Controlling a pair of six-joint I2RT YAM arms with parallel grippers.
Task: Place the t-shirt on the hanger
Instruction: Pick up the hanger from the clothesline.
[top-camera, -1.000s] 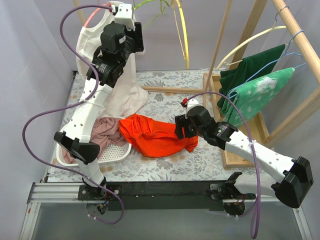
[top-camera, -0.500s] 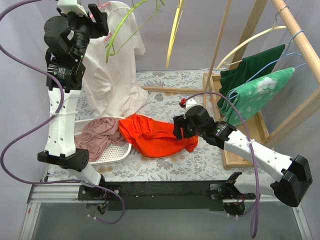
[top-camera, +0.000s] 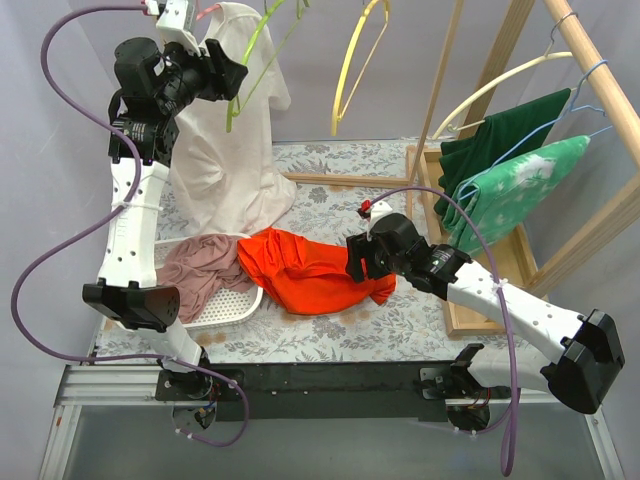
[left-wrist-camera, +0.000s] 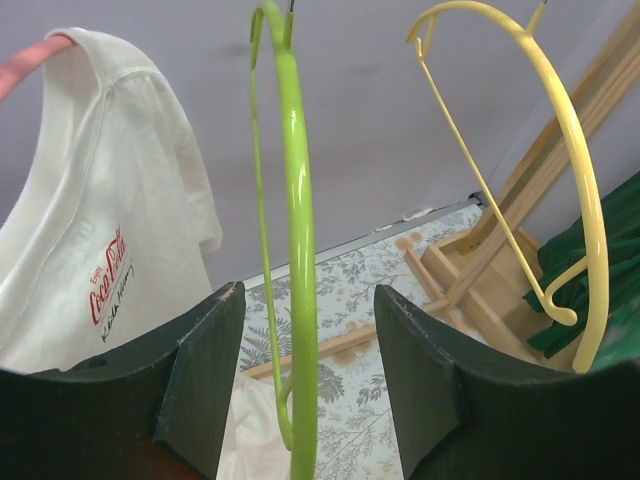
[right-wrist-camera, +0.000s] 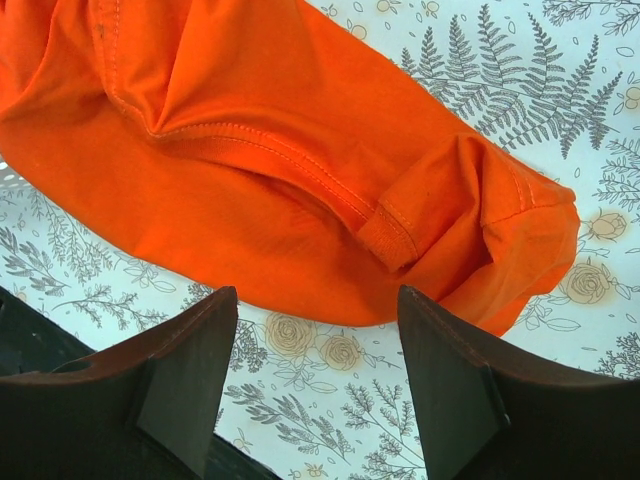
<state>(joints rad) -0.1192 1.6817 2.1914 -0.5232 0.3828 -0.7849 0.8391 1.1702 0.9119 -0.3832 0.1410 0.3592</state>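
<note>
Orange-red t-shirt (top-camera: 310, 275) crumpled; lime hanger (left-wrist-camera: 298, 250) thin, hanging.

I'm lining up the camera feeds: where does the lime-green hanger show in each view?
Top external: the lime-green hanger hangs at the upper left, at the left gripper.
Left wrist: the hanger runs top to bottom through the centre, between the open fingers.
Right wrist: not in it.
Shared landmark: the fern-print tablecloth shows in all three.

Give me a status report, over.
Left hand open, hanger hanging between its fingers. Right hand open over t-shirt, heaped on table. White shirt hangs beside hanger.
</note>
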